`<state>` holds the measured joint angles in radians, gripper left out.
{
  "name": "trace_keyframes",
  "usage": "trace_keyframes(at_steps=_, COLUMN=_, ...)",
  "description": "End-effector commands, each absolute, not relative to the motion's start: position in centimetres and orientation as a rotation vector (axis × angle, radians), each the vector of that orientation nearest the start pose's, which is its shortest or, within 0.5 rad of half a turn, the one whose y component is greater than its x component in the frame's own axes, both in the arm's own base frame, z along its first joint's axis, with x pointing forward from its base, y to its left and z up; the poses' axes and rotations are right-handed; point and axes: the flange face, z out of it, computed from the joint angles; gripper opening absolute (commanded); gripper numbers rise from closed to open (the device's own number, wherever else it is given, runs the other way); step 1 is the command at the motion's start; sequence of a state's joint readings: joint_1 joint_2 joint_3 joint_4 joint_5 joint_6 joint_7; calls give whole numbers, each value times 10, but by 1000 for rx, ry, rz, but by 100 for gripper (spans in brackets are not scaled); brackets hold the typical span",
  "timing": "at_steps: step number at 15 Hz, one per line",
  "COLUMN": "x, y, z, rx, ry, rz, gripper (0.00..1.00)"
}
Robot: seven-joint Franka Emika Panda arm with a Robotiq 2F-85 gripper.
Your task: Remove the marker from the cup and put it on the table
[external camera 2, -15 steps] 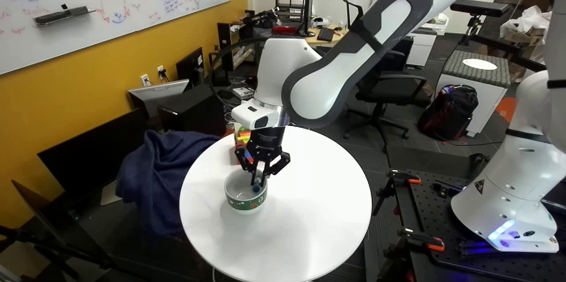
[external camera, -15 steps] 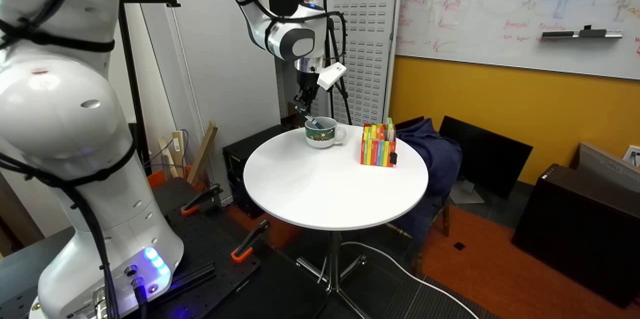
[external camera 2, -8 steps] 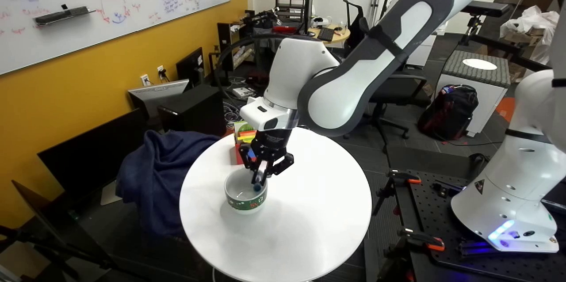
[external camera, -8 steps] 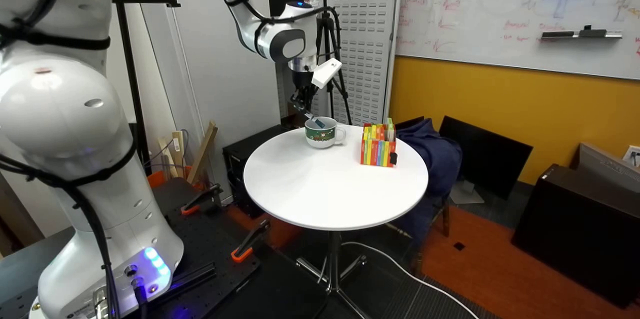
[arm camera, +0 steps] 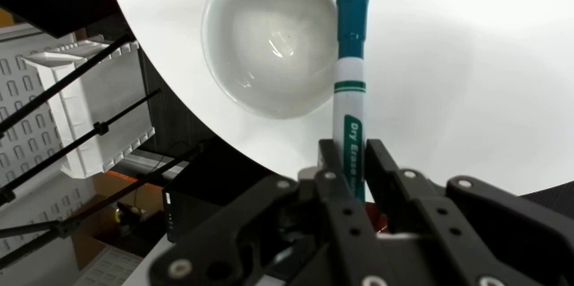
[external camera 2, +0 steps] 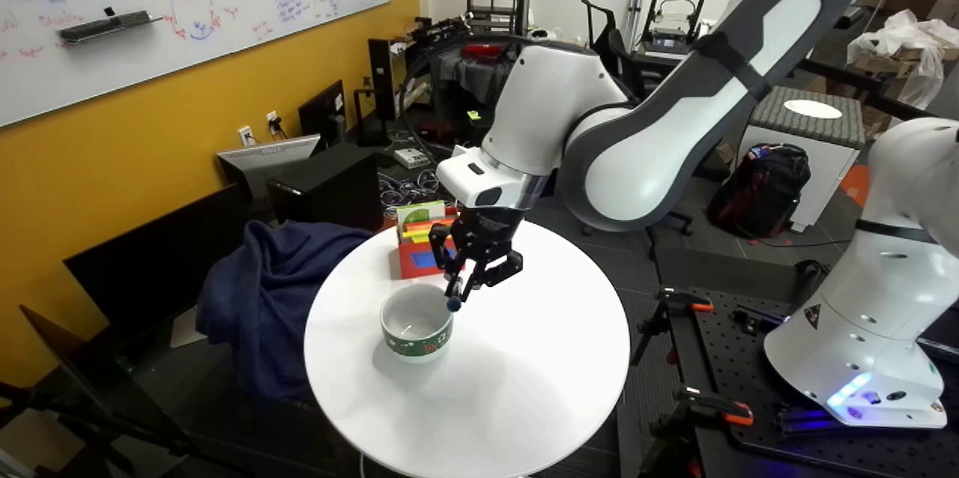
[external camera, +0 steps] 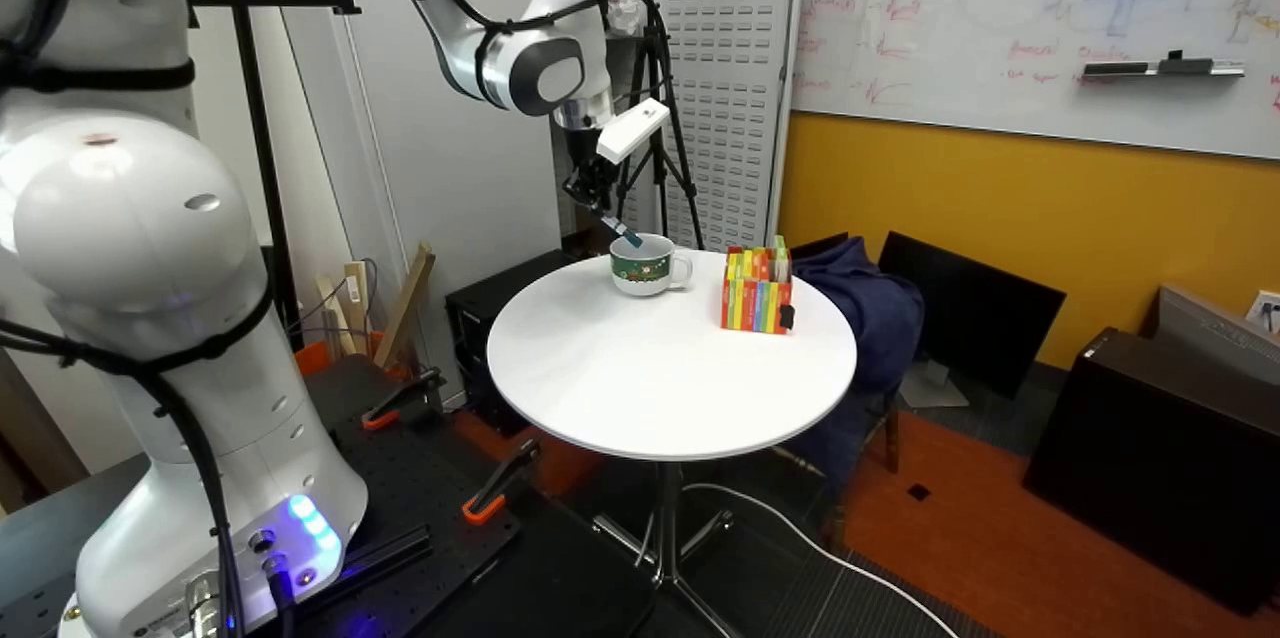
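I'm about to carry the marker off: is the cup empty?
Empty: the wrist view shows the inside of the cup bare down to the bottom; the claw holds the marker.

I've got the slim, pale, dark-tipped marker point(external camera: 622, 230) pinched in my black gripper point(external camera: 602, 211), tilted, low end overlapping the rim of the squat green-and-white cup point(external camera: 640, 270). Can't tell contact. Cup's upright on the round white-topped table point(external camera: 640, 378), handle toward the red-yellow striped box point(external camera: 757, 293), apart from it.
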<state>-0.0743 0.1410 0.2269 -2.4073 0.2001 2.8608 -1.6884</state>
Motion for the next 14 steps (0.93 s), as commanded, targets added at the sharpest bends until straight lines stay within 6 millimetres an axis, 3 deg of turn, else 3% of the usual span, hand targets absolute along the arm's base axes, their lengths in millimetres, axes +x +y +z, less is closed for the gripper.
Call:
trace_keyframes(at_steps=1, x=488, y=61, z=315, rx=2086, ry=2077, rz=447, gripper=5)
trace_keyframes(at_steps=8, x=462, y=37, z=331, rx=2274, ry=1963, rz=411, gripper=5)
trace_keyframes(at_steps=14, x=468, y=2, z=311, rx=2441, ry=1841, rz=419, gripper=5)
